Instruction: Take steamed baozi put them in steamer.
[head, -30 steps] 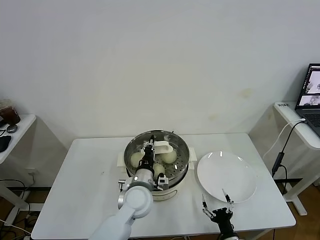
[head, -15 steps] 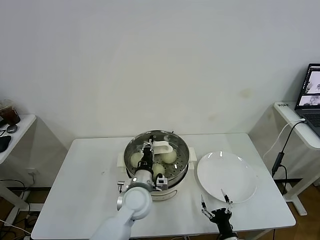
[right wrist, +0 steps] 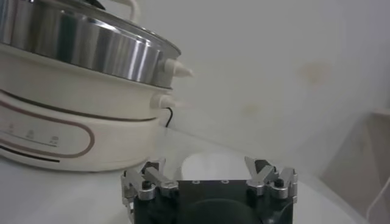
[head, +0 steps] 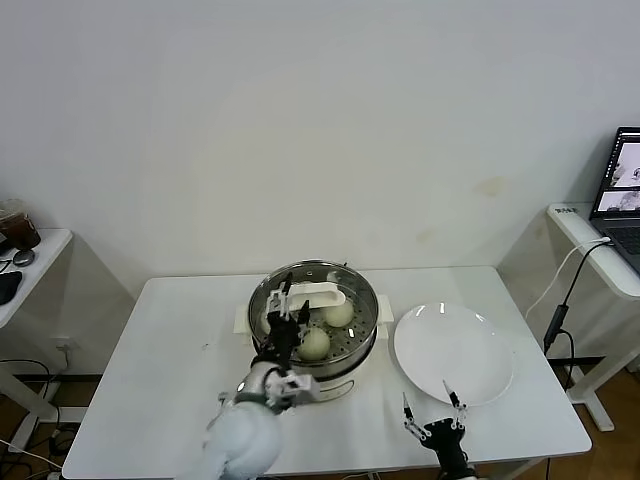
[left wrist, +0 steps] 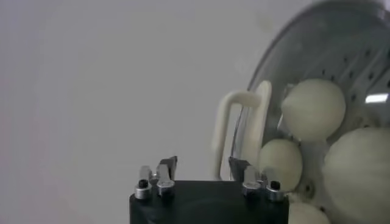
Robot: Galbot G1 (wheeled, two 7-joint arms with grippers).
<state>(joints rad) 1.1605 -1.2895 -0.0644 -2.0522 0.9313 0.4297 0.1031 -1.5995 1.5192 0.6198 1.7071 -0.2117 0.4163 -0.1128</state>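
The steamer [head: 313, 322] stands mid-table on its white base [right wrist: 61, 134]. Several cream-white baozi lie in it: one at the front [head: 314, 343], one at the back right [head: 338, 313], one at the left [head: 268, 320]. A glass lid with a white handle [head: 318, 293] sits over the pot, and the baozi [left wrist: 314, 109] show through it. My left gripper [head: 281, 298] is open and empty, just off the handle [left wrist: 234, 131] on the near left side. My right gripper [head: 428, 402] is open and empty at the table's front edge, before the empty white plate [head: 455, 350].
The plate [right wrist: 207, 161] lies right of the steamer [right wrist: 79, 42]. A laptop [head: 625, 190] sits on a side table at the far right, with a cable hanging down. Another side table with a dark cup [head: 15, 225] stands at the far left.
My left gripper has drawn back from the lid handle toward me and a little left, open. The right gripper has barely moved.
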